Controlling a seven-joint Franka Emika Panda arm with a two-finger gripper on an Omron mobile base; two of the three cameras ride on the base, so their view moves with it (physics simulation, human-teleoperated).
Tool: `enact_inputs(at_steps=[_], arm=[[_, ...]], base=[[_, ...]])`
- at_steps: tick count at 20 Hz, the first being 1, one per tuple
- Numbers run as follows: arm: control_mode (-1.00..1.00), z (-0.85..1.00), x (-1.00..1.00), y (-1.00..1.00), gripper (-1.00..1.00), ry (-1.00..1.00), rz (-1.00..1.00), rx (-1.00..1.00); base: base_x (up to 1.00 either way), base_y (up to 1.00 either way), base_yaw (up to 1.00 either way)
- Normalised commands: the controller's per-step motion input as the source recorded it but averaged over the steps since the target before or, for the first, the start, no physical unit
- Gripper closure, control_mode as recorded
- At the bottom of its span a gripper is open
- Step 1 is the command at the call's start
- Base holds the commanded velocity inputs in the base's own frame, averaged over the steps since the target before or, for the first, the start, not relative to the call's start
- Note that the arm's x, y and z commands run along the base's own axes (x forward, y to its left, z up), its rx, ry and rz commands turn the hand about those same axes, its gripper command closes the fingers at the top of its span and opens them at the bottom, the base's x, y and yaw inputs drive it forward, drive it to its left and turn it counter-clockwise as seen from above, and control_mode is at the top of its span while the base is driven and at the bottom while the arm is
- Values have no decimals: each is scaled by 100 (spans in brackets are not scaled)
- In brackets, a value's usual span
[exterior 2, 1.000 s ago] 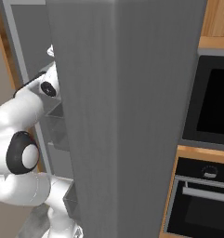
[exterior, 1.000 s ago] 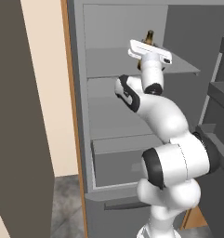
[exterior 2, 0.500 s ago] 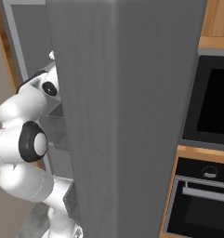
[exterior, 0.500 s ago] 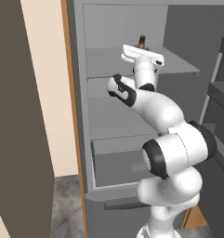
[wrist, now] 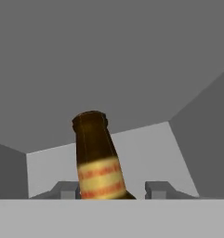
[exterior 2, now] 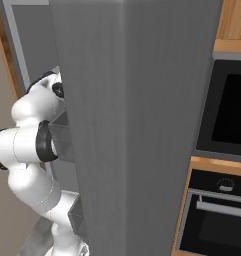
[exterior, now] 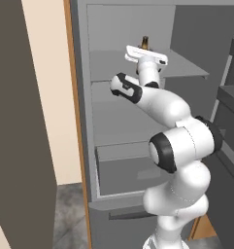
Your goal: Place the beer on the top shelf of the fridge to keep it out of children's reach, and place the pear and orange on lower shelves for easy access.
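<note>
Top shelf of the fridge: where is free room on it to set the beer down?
The top shelf looks bare to the right of the gripper, out to the fridge side wall, and also toward its left wall. In the hand view, open shelf lies behind the beer up to the back wall. The middle is crowded by the gripper holding the beer.

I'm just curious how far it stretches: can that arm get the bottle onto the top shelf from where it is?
Probably yes. The fingers already hold the bottle up at the top shelf inside the open fridge, and nothing visible blocks the way.
</note>
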Motion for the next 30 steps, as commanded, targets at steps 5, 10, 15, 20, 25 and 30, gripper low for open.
enact_inputs(at_steps=[5,10,15,20,25,30], arm=[[-100,-4,53,-8,100,-14,0,0],[-100,-24,49,0,100,-12,0,0],[-100,-68,42,0,100,-2,0,-5],[-100,-76,41,0,100,0,0,-8],[-100,-52,41,0,100,-3,0,-5],[-100,-25,39,0,-100,-2,0,-2]], base=[[0,0,0],[0,0,0],[0,0,0],[0,0,0],[0,0,0],[0,0,0]])
